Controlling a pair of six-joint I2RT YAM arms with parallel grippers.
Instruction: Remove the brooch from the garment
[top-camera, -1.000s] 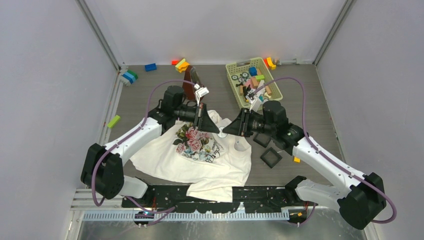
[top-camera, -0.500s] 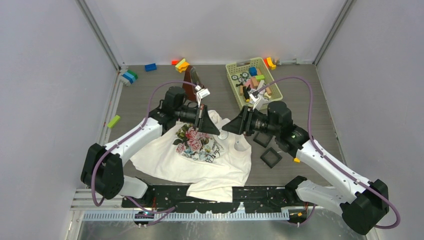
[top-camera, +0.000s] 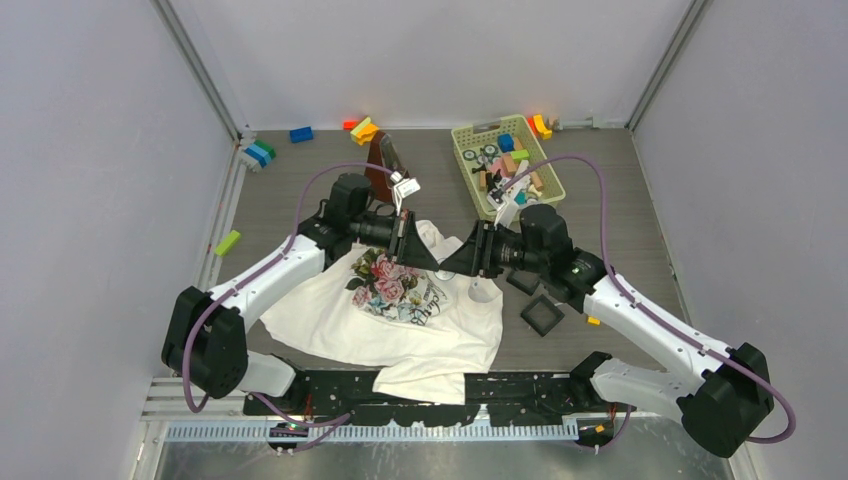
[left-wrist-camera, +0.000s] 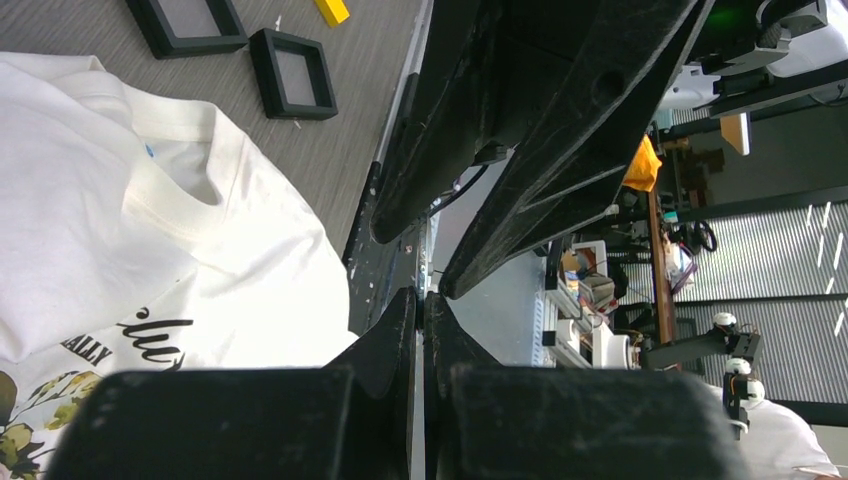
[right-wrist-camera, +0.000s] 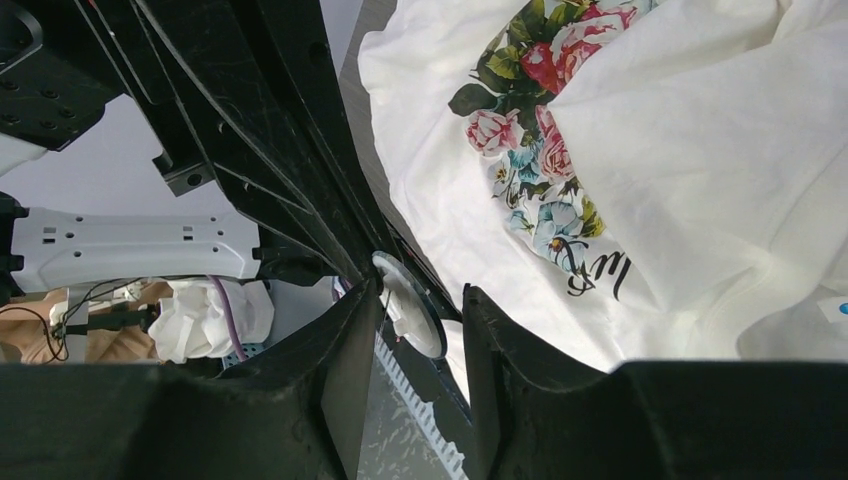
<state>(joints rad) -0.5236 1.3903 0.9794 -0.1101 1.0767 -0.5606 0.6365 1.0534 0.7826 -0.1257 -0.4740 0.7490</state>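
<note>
Top view: garment lies crumpled on the grey table at centre frame, rose print facing up, collar toward the right. Both arms reach in over its upper right part. Their tips meet just left of the collar and right of the print.

Own wrist view, left gripper: fingers pressed together, only a hairline seam between them. Nothing visible in the seam from this angle.

Own wrist view, right gripper: fingers apart, with a clear gap. The brooch shows in that gap at lower centre, a pale round disc, tilted. Its upper edge sits against the tip of the left gripper; neither right finger appears to touch it. Cannot tell whether the left fingers pinch it, nor whether it is pinned to the cloth. The shirt edge lies just right of it.

Top view: brooch partly visible just below where the two tips meet.

Elsewhere: two black square trays right of the collar, small orange block just right of them, green basket of blocks at upper centre-right
</note>
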